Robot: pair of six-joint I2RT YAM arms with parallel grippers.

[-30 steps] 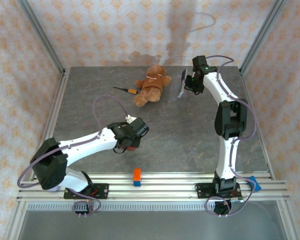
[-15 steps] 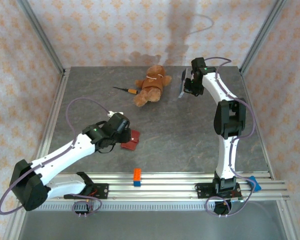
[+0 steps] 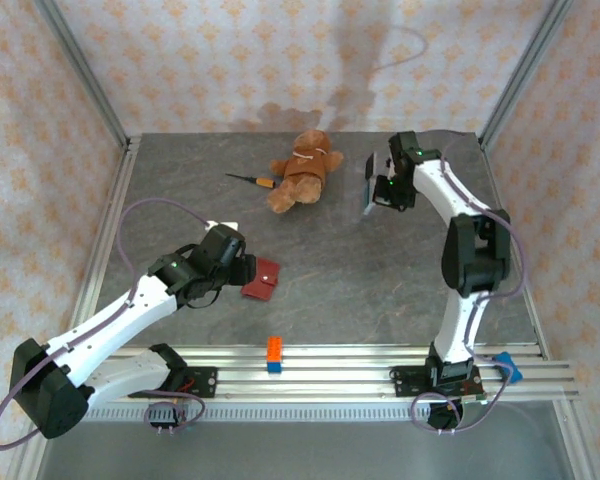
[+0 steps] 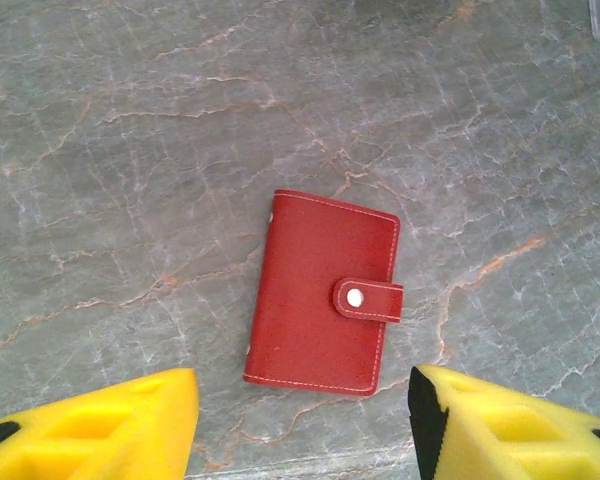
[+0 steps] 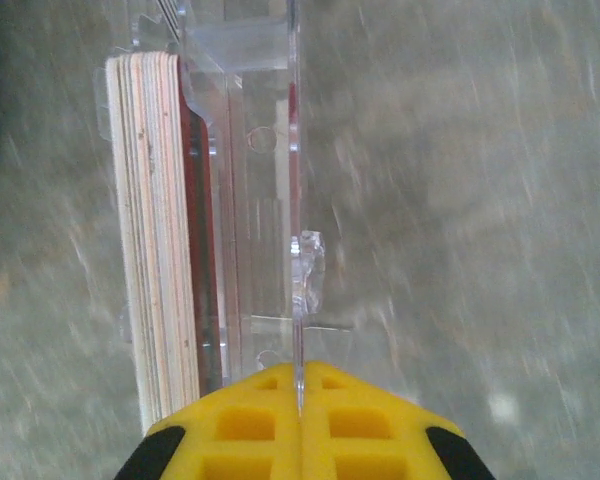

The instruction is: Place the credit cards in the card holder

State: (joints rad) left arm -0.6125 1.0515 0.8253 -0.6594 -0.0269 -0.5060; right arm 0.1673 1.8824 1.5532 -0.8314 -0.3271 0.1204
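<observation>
Card holder (image 4: 322,292) flat, snapped | just ahead of spread L gripper (image 4: 302,428), untouched

Soft, even light falls from above on the grey surface (image 3: 380,290) in the top view. Shadows under the arms are faint and short, and a dim grey shadow smudges the back wall (image 3: 230,60). The left wrist view is crisp, with the veined stone and the card holder (image 4: 322,292) both sharp and a thin shadow along the holder's near side. The right wrist view is streaked with blur. The clear stand (image 5: 265,200) catches pale glare, and the right claw (image 5: 300,395) is sharp.
</observation>
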